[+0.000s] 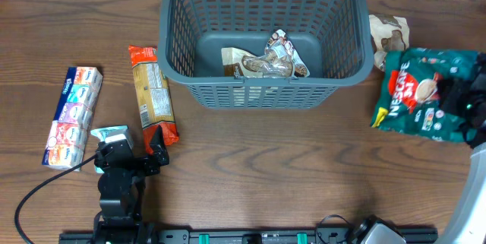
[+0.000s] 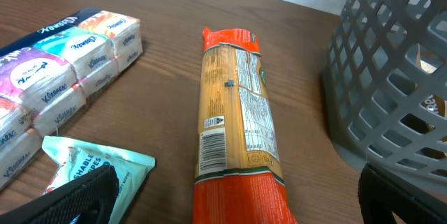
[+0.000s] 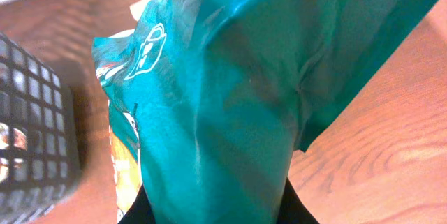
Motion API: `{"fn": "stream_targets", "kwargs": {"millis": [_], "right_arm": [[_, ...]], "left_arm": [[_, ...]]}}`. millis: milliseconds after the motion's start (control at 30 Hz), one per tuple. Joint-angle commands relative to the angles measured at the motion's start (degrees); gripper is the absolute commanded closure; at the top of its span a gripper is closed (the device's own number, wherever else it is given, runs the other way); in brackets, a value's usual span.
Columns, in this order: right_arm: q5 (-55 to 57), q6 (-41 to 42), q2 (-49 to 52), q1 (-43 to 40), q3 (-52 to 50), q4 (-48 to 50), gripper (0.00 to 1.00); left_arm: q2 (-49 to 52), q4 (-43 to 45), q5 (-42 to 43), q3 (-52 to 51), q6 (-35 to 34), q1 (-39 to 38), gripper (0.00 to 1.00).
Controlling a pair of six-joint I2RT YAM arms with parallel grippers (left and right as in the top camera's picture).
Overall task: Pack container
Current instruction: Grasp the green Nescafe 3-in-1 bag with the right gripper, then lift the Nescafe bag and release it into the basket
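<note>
The container (image 1: 262, 92) is positioned at the far centre of the table (image 1: 304, 168), and two packets (image 1: 266, 61) are lying on its floor. The left gripper (image 1: 130, 147) is held released. Its fingers (image 2: 77, 199) are spread wide, with the near end of the orange pasta packet (image 2: 234, 105) and a teal sachet (image 2: 98, 161) between them. A tissue multipack (image 2: 56, 70) is placed alongside. The right gripper (image 1: 465, 101) is clenched on the green coffee bag (image 3: 230, 98), right of the container. A brown packet (image 1: 389, 33) is located just behind the bag.

wood table (image 1: 304, 168) | container (image 1: 262, 83) | tissue packs (image 1: 73, 116) | orange pasta packet (image 1: 152, 92) | teal sachet (image 1: 110, 132) | brown packet (image 1: 389, 33) | green bag (image 1: 414, 92)
</note>
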Motion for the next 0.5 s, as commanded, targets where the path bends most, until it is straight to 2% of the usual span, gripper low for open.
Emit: {"fn": "stream_targets", "kwargs": {"millis": [0, 167, 467], "right_arm": [[-1.97, 1.09, -1.66, 2.49, 6.27, 0.94, 0.99], [-2.1, 0.9, -1.64, 9.2, 14.67, 5.81, 0.99], [-5.05, -12.13, 0.15, 29.31, 25.4, 17.79, 0.99]], "left_arm": [[0.22, -0.57, 0.17, -1.07, -0.07, -0.17, 0.01], [0.22, -0.57, 0.2, -1.07, -0.07, -0.17, 0.01], [0.22, -0.57, 0.2, -1.07, -0.07, -0.17, 0.01]]}}
